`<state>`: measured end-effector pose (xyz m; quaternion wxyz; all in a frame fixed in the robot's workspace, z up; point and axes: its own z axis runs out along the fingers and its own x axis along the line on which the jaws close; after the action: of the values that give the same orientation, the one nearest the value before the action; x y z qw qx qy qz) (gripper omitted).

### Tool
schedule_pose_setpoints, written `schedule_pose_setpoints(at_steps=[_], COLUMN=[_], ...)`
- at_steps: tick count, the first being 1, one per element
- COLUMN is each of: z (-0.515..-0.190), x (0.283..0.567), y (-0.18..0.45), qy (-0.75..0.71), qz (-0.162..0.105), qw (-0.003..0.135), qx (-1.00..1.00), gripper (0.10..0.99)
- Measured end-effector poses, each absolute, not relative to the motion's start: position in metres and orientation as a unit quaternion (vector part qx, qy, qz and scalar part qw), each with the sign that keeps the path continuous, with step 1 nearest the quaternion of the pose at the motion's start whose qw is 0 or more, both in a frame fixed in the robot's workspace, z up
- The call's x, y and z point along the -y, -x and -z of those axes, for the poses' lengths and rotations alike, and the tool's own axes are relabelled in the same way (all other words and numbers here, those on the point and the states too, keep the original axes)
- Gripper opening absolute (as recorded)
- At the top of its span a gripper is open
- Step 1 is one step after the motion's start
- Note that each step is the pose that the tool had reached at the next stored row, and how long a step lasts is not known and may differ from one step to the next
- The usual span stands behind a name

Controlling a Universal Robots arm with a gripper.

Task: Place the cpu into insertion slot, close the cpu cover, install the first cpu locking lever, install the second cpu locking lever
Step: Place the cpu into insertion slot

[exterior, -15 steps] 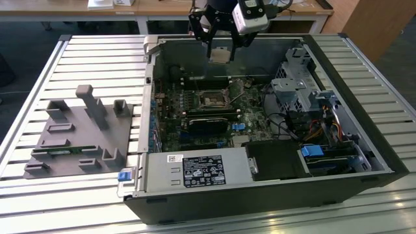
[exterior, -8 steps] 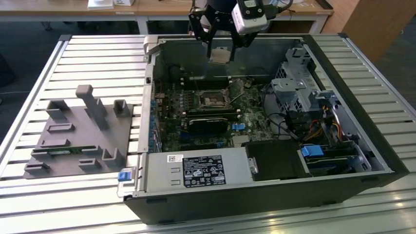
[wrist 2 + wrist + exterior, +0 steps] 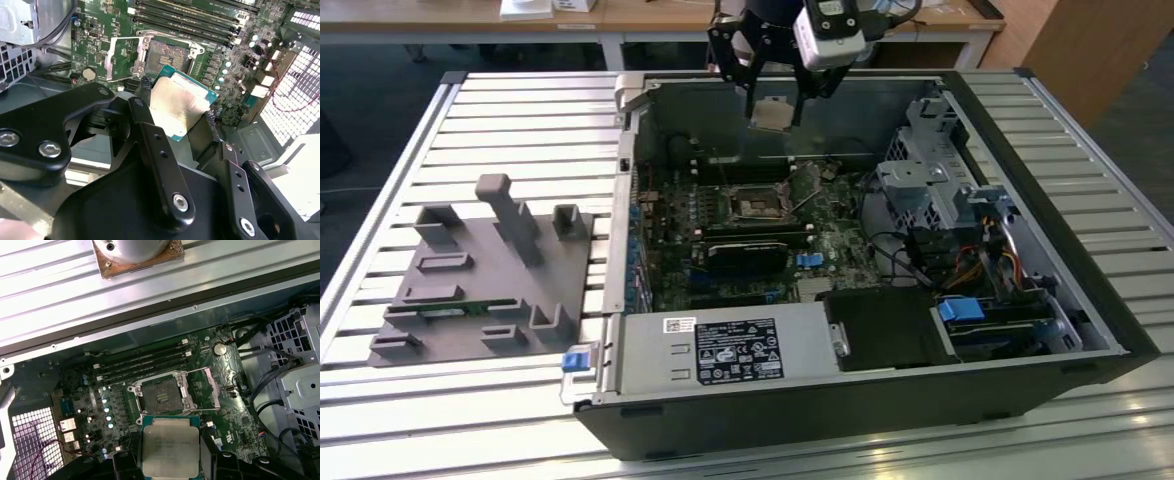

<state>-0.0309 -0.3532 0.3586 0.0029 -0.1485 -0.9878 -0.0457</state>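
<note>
Gripper holds cpu clear of insertion slot; cpu cover open

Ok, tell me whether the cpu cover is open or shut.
Open. The cpu cover lies folded back beside the insertion slot, whose centre is bare; the fingers hold the cpu.

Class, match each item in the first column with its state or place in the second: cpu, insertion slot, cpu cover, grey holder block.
Column one:
1. cpu
2. insertion slot
3. cpu cover
4. grey holder block

Column two:
A. swung open beside the slot
B. on the slatted table, outside the computer case
C. gripped in the hand, not yet seated
D. empty and uncovered

Pairs: 1-C, 2-D, 3-A, 4-B.
</note>
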Motion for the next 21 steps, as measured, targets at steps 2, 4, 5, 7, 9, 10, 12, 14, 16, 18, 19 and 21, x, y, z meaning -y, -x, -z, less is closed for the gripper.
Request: schedule_pose_setpoints(at_steps=[2, 4, 5, 7, 9, 10, 12, 14, 16, 18, 19, 21], z=[-0.3586, -0.3586, -0.3586, -0.3586, -0.3586, -0.3585, -0.3585, -0.3585, -0.3585, -0.3585, -0.3585, -0.3585], x=[0.3531, 0.3531, 0.3531, 0.3531, 0.3531, 0.3531, 0.3531, 0.3531, 0.3531, 0.3530, 0.3530, 0.3530], y=[0.0309, 0.0309, 0.0309, 0.0309, 0.0309, 0.0309, 0.0309, 0.0309, 0.0309, 0.0309, 0.0309, 0.0309], qy=[0.153, 0.157, 0.159, 0.163, 0.167, 0.169, 0.174, 0.180, 0.184, 0.188, 0.190, 0.194], qz=[0.046, 0.046, 0.046, 0.046, 0.046, 0.046, 0.046, 0.046, 0.046, 0.046, 0.046, 0.046], qw=[0.003, 0.003, 0.002, 0.002, 0.002, 0.002, 0.002, 0.001, 0.001, 0.001, 0.001, 0.001], qx=[0.987, 0.987, 0.986, 0.986, 0.985, 0.984, 0.984, 0.983, 0.982, 0.981, 0.981, 0.980], gripper=[0.541, 0.541, 0.541, 0.541, 0.541, 0.541, 0.541, 0.541, 0.541, 0.541, 0.541, 0.541])
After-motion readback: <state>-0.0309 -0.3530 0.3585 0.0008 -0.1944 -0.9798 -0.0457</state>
